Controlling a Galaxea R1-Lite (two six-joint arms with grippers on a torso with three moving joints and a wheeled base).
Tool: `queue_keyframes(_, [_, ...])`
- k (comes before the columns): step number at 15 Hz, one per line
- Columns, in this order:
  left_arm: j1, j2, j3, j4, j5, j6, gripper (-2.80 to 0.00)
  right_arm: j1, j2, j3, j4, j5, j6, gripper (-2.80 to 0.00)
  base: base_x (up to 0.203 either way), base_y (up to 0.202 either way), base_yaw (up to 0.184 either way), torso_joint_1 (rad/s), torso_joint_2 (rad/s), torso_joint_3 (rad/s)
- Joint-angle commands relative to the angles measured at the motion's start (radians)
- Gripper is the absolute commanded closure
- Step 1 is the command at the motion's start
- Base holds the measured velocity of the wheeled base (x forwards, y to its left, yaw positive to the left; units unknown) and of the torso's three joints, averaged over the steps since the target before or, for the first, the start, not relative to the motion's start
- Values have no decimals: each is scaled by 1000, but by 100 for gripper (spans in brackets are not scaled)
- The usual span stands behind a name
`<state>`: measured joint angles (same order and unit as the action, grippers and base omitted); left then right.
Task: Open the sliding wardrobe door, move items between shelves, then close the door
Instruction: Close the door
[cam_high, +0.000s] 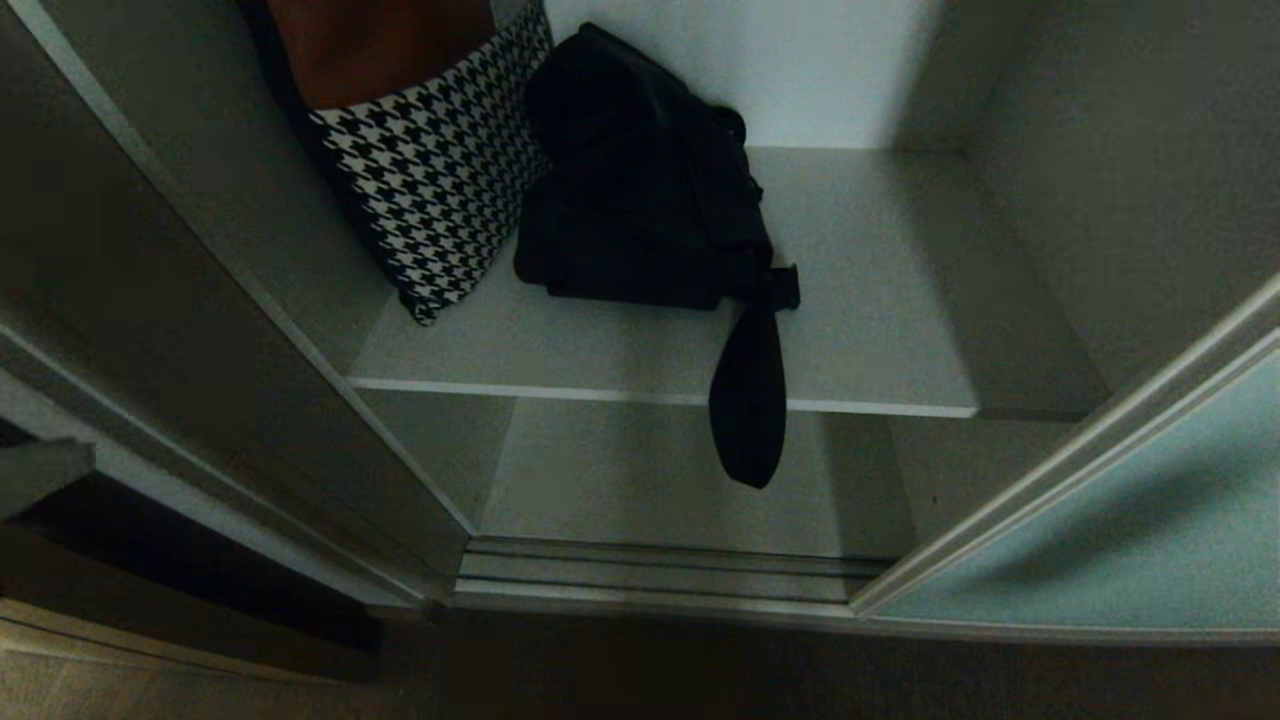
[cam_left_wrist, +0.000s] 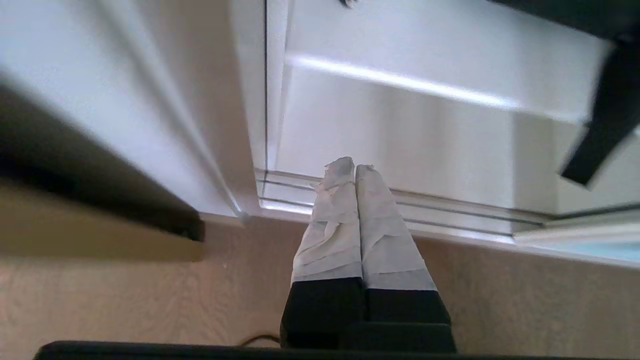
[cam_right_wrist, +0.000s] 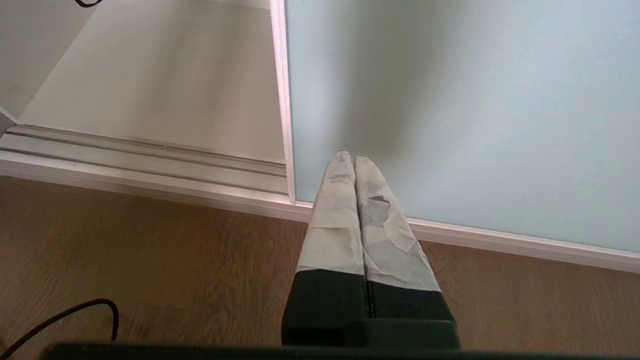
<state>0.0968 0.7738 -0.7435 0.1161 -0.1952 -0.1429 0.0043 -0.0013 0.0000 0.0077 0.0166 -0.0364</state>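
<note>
Fingers of left gripper together, empty; right gripper likewise. Frosted blue-green glass sliding door stands open, exposing floppy black fabric bag on upper pale shelf.

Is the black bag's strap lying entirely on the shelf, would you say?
No, in the head view the black bag's strap hangs over the front edge of the shelf toward the compartment below.

Frosted blue-green sliding door standing open at 4 o'clock. Houndstooth bag leaning at 11 o'clock, black bag lying beside it on upper shelf, strap hanging over edge.
</note>
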Motion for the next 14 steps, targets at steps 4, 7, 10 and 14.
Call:
queue_keyframes(4, [92,-356,309,-17,-82,119,0,0,0,0,0,0,0,0,0,0,0,0,0,0])
queue_keyframes(7, [75,-480,479,-77,-45,211,0,0,0,0,0,0,0,0,0,0,0,0,0,0])
queue_keyframes(10, [58,-488,645,-294,59,220,0,0,0,0,0,0,0,0,0,0,0,0,0,0])
queue_keyframes(14, [-64,-640,707,-266,145,229,0,0,0,0,0,0,0,0,0,0,0,0,0,0])
